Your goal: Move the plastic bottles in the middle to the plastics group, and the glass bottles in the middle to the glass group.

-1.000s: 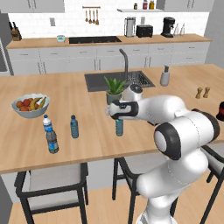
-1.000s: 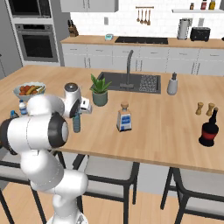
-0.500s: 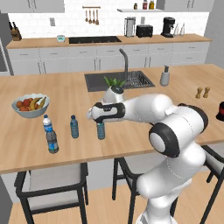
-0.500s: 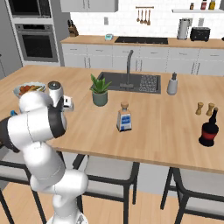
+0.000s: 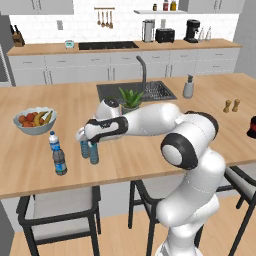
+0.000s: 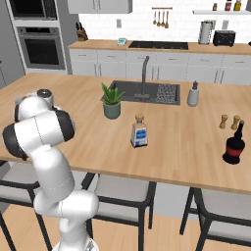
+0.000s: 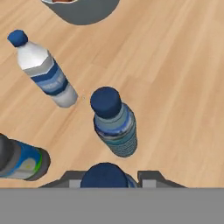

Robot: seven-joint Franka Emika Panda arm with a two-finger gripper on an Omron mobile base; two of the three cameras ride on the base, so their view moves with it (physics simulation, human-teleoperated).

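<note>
My gripper (image 5: 92,144) reaches out over the left part of the island and is shut on a dark blue-capped plastic bottle (image 5: 94,153), which hangs upright at counter level. In the hand view its cap (image 7: 105,176) sits between my two fingertips. Close beside it stands a second blue plastic bottle (image 5: 84,149) (image 7: 115,126). The plastics group is further left: a clear blue-labelled bottle (image 5: 54,142) (image 7: 43,70) and a dark grey one (image 5: 60,161) (image 7: 21,160). A clear glass bottle with a blue label (image 6: 139,132) stands mid-island. A dark red-labelled glass bottle (image 6: 234,147) stands far right.
A fruit bowl (image 5: 35,120) sits behind the plastics group. A potted plant (image 6: 112,101) and the sink (image 6: 147,92) lie mid-island, with a soap dispenser (image 6: 193,94) beside them. Wooden shakers (image 6: 229,121) stand at the right. Stools line the near edge.
The arm has swung left across the island with the bottle in its grip, from beside the plant to right next to the other blue bottle.
</note>
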